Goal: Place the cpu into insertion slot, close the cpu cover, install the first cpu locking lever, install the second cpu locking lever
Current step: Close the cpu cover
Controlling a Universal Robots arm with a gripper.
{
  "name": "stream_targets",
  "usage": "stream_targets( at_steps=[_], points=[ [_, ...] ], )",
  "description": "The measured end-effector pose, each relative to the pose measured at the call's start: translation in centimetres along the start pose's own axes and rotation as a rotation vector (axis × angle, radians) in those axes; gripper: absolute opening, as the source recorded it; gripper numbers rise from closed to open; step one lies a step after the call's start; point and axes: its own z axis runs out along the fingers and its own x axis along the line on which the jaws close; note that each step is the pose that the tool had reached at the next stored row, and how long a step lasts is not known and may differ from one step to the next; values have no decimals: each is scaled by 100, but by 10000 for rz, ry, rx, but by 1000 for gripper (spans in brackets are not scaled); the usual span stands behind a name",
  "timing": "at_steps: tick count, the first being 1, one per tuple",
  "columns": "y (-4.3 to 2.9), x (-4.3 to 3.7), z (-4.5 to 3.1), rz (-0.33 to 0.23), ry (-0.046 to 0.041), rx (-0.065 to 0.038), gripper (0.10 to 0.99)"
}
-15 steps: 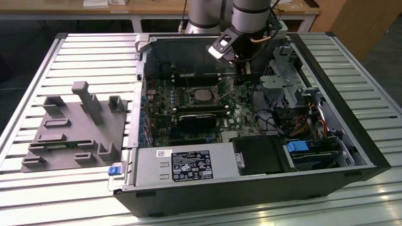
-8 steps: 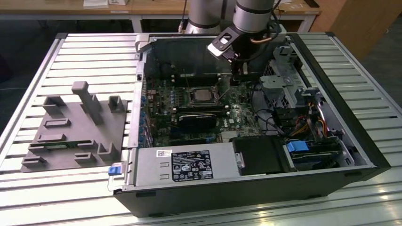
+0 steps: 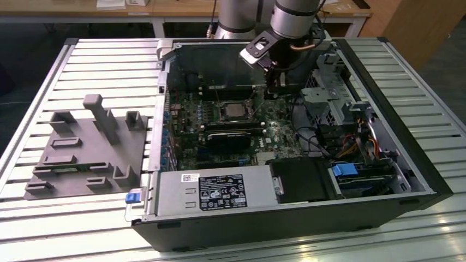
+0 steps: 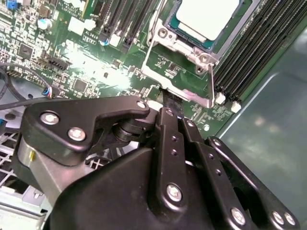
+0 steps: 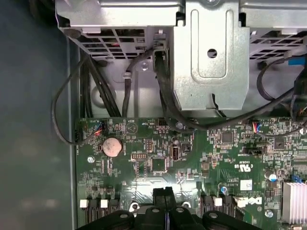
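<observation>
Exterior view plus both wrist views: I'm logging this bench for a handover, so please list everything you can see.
slatted table: 1, silvery, beneath the case.
computer case: 1, black, open on the slatted table.
fixture tray: 1, grey, exterior view's left of the case.
motherboard: 1, green, inside the case.
cpu: 1, silver-grey, seated on the motherboard.
cpu cover: 1, silvery, framing the cpu.
memory slots: several, black, beside the cpu.
power supply: 1, silver-grey, inside the case.
coin cell: 1, silvery, on the motherboard.
cables: several, black, at the motherboard's edge.
robot arm: 1, grey, reaching into the case.
end effector: 1, black, shut, tips beside the cpu cover.
</observation>
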Motion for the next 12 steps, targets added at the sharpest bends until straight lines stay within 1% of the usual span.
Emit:
stream_targets(
  at_steps=[7,12],
  points=[
    [-172,-6,9,1,-1,-47,102],
    [-261,-9,15,1,0,-78,102]
  ],
)
